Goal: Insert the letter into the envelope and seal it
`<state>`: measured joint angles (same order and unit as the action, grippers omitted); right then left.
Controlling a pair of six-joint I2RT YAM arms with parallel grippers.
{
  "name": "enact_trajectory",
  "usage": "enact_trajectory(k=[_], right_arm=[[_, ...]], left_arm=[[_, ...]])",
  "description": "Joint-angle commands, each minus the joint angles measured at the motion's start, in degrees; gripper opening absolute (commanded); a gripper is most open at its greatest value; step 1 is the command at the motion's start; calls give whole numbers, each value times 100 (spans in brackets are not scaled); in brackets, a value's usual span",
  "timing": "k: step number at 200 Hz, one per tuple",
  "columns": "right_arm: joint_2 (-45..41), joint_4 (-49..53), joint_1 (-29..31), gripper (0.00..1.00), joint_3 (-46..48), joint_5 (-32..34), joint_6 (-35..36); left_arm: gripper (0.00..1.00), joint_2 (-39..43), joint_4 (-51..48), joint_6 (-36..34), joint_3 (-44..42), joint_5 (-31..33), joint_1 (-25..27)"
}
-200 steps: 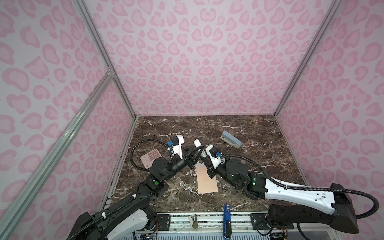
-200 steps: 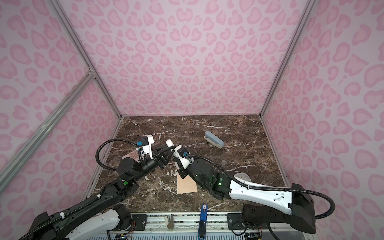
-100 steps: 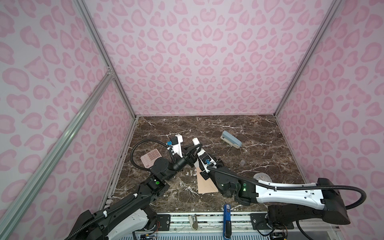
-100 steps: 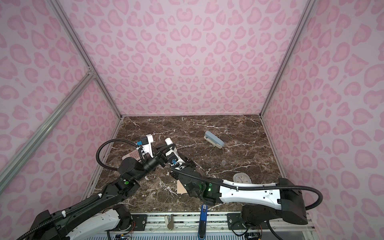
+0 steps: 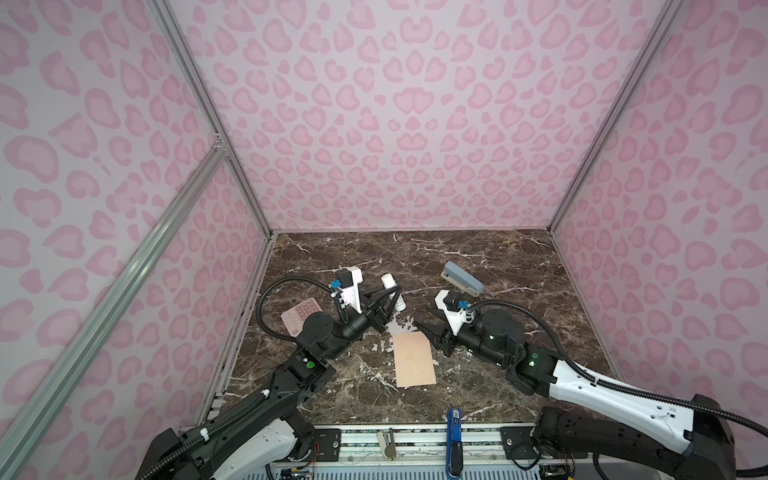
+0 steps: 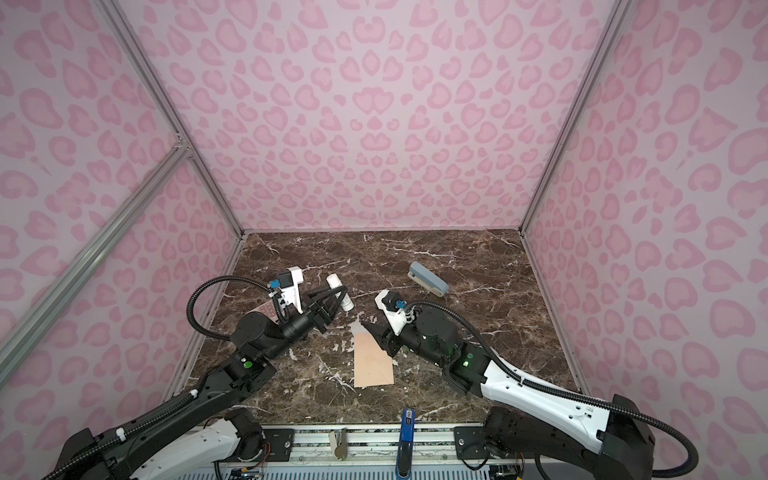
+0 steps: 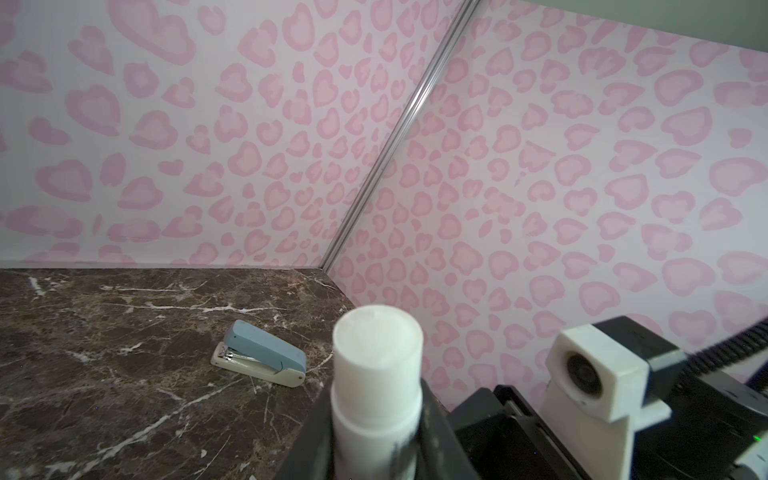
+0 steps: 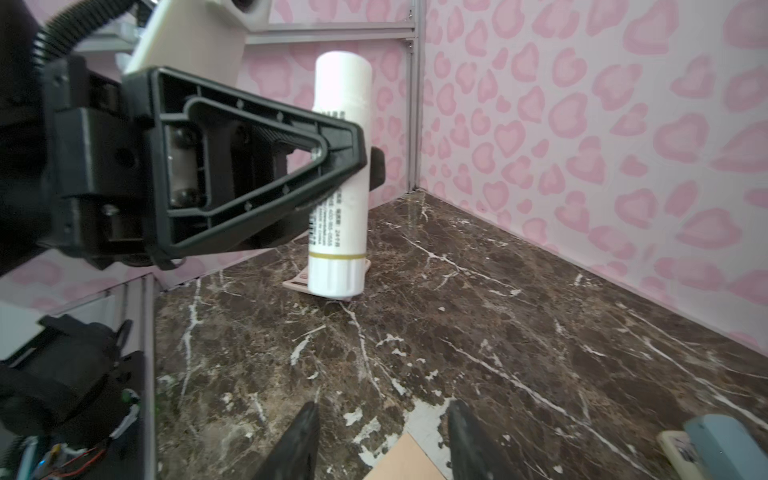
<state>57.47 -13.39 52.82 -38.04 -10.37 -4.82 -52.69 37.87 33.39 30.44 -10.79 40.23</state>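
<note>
The peach-orange envelope lies flat on the marble table as a plain rectangle. One corner of this envelope shows in the right wrist view. The letter is out of view everywhere. My right gripper hovers over the envelope's far end, open, with nothing between its fingers. My left gripper is held above the table to the left. It is shut on a white glue stick.
A blue stapler lies at the back right. A pink calculator lies near the left wall, behind the left arm. A blue-handled tool rests on the front rail. Pink patterned walls close in three sides.
My right gripper has drawn back to the right from beside the glue stick and its jaws have opened. The left gripper and glue stick have stayed in place.
</note>
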Motion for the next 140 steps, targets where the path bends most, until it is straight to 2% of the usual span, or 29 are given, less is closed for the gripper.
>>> enact_trajectory(k=[1,27,46,101,140], right_arm=[[-18,-771,-197,52,97,-1351,-366],[113,-1207,-281,52,96,-1951,-558],[235,-1250,-289,51,-14,-2260,-602],[392,-1232,-303,49,-201,-2425,-590],[504,-1234,-299,38,-257,-2473,-611]], left_arm=[[4,-72,396,-33,111,-872,-22],[4,-203,634,18,161,-1571,-24],[4,-229,643,15,196,-1761,-18],[4,-172,485,-34,255,-1903,-15],[4,-199,476,-43,258,-1907,-15]])
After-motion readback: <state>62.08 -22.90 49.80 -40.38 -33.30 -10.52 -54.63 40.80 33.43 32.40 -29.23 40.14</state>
